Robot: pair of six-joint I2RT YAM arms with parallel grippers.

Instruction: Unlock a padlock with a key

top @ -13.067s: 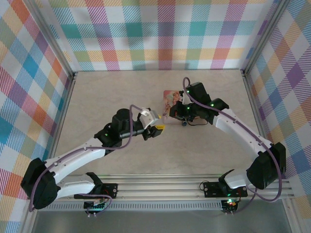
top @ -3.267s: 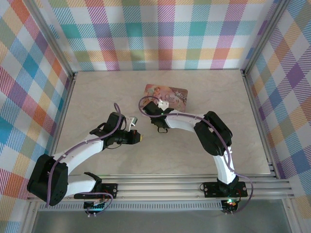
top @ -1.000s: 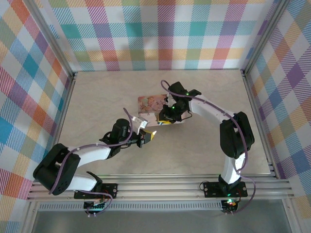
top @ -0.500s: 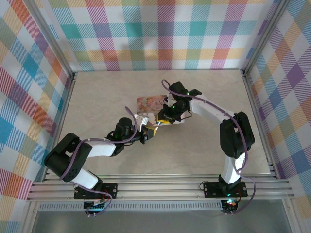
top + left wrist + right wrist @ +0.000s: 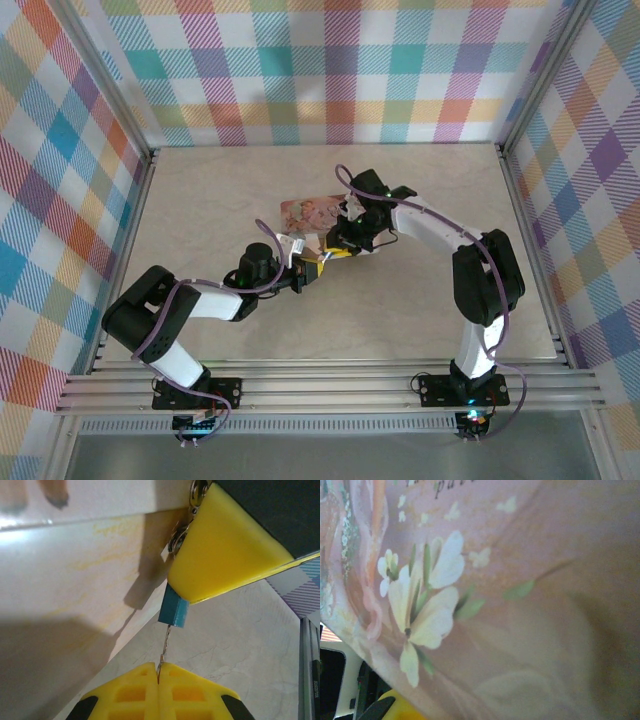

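Blue padlock [image 5: 174, 609] sits tucked under the right jaws' yellow finger [image 5: 225, 555], near pink tin [image 5: 308, 212]. Thin key [image 5: 164, 649], pinched tight in left jaws, touches padlock's underside. Right jaws' gap: small.

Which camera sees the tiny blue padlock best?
The left wrist view: the tiny blue padlock shows close and sharp in the middle. From the top view it is too small to make out. The right wrist view faces the pink floral tin box.
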